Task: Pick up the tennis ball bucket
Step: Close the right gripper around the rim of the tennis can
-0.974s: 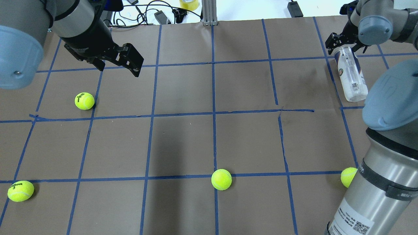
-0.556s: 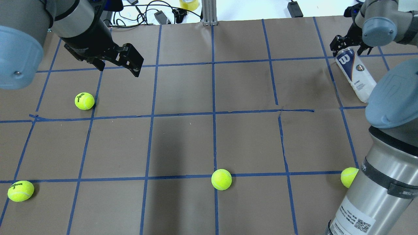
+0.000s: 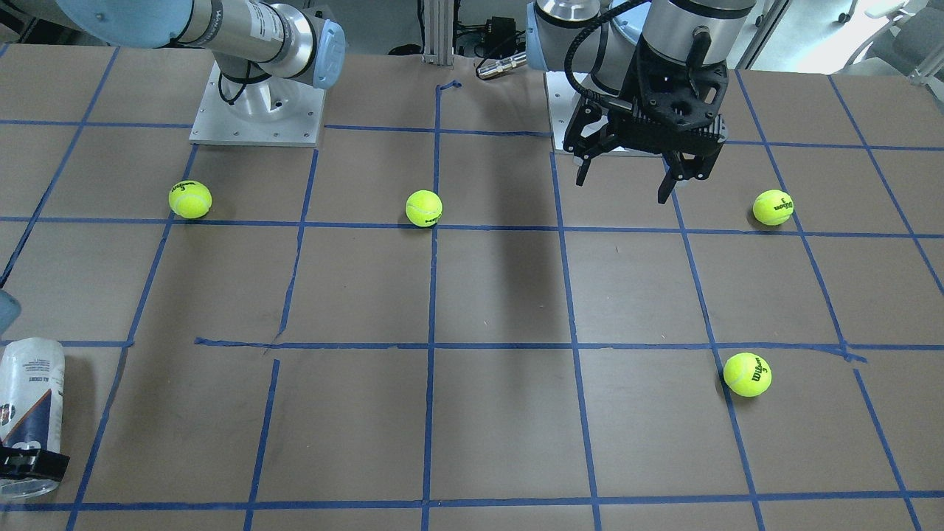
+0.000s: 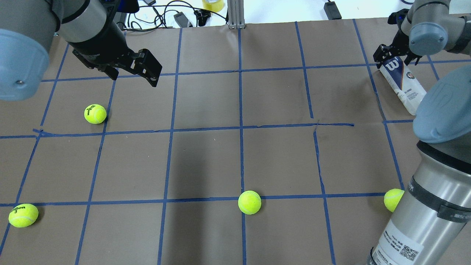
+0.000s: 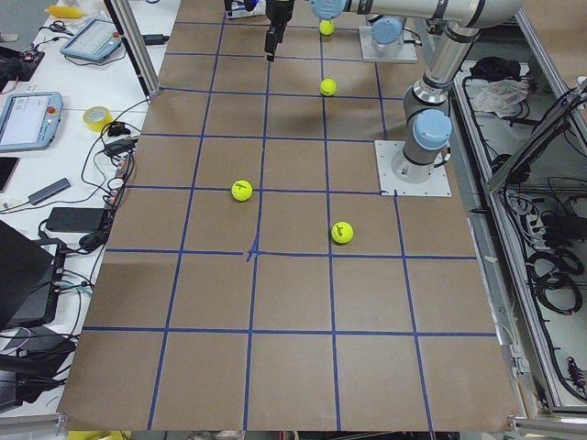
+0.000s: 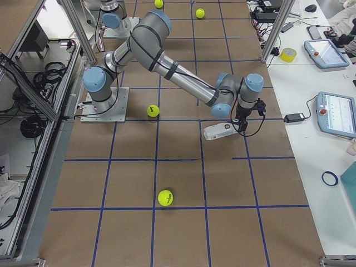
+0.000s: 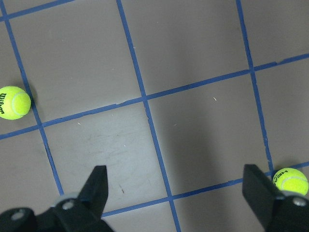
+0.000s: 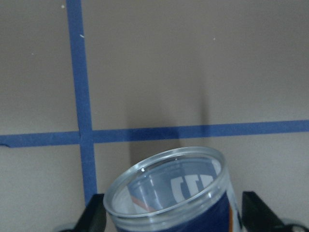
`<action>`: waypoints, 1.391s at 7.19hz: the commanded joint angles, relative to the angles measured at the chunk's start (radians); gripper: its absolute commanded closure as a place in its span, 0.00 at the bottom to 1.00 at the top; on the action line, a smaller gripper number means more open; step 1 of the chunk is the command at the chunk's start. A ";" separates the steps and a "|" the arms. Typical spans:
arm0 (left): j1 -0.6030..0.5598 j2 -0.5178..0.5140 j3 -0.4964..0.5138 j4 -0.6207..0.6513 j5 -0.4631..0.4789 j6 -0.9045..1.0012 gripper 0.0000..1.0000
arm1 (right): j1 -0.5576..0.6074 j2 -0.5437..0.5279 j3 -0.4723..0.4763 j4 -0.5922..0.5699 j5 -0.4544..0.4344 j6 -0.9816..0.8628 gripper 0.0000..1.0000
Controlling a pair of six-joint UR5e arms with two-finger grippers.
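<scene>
The tennis ball bucket (image 4: 404, 85), a clear can with a white and navy "W" label, lies on its side at the table's far right. It also shows in the front view (image 3: 31, 391) and in the right side view (image 6: 218, 132). My right gripper (image 4: 394, 60) is open around its open rim end, and the right wrist view shows the rim (image 8: 166, 191) between both fingers (image 8: 95, 216). The bucket's other end lies on the table too. My left gripper (image 4: 134, 77) is open and empty, and hovers above the table's far left part (image 7: 176, 191).
Yellow-green tennis balls (image 4: 95, 113) lie on the brown paper: one near the left gripper, one at the near left (image 4: 23, 215), one at the near middle (image 4: 249, 202), one beside my right arm's base (image 4: 392, 199). Cables and tape lie beyond the far edge (image 4: 176, 14).
My right gripper has moved slightly down and to the right with the bucket's rim end. The bucket has swung and rolled, so its W logo now faces up. The left arm has not moved.
</scene>
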 commanded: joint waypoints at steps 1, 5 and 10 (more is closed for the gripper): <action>0.000 0.000 0.000 0.000 0.000 0.000 0.00 | 0.000 0.002 0.001 -0.004 0.012 -0.148 0.00; 0.000 0.000 0.000 -0.001 0.000 0.000 0.00 | -0.002 0.005 0.009 -0.027 0.043 -0.397 0.00; 0.000 0.000 0.000 0.000 0.000 0.002 0.00 | -0.020 0.023 0.001 -0.038 0.043 -0.426 0.04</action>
